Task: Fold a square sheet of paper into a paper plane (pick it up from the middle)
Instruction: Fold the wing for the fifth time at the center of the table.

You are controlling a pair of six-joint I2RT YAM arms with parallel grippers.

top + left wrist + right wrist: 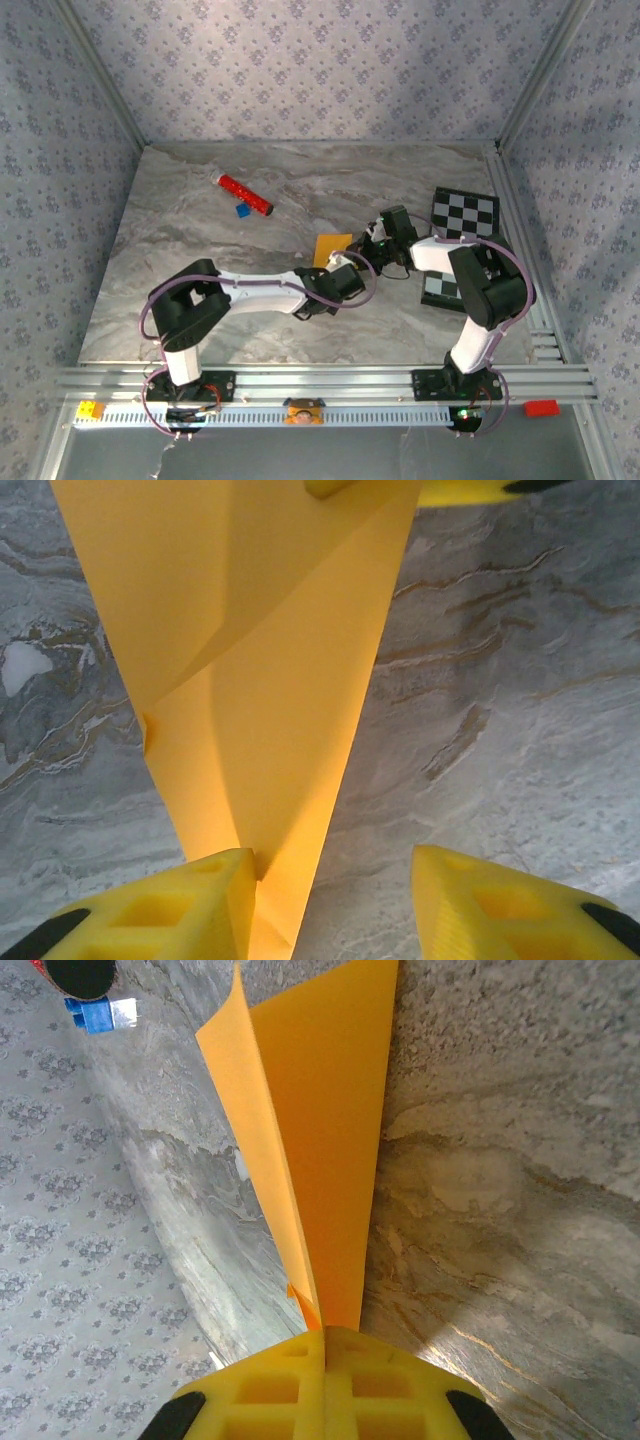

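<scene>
at the far left of the front rail a small yellow block [90, 410] is sitting, and the left arm [250, 285] is stretching from its base across the marbled table [180, 250] toward the middle. further back on the table a red cylinder [245, 196] is lying at a slant, with a small blue block [242, 211] lying just beside it on the near side. the left fingers [200, 900] are standing apart: in the left wrist view one is touching the narrow end of the sheet of paper [270, 710], while the other is sitting clear of it with bare table in the gap. the orange-yellow sheet is showing as a creased shape, wide at the far end and tapering toward these fingers, and it is sitting near the centre of the table between the two arms [333, 248]. the right fingers [300, 1380] are pressing together on the paper, whose folded layers are rising out of the seam between them in the right wrist view. right of that, a black-and-white checkered board [465, 213] is lying flat by the right edge, partly under the right arm [480, 280]. a red block [541, 407] is resting at the rail's right end.
</scene>
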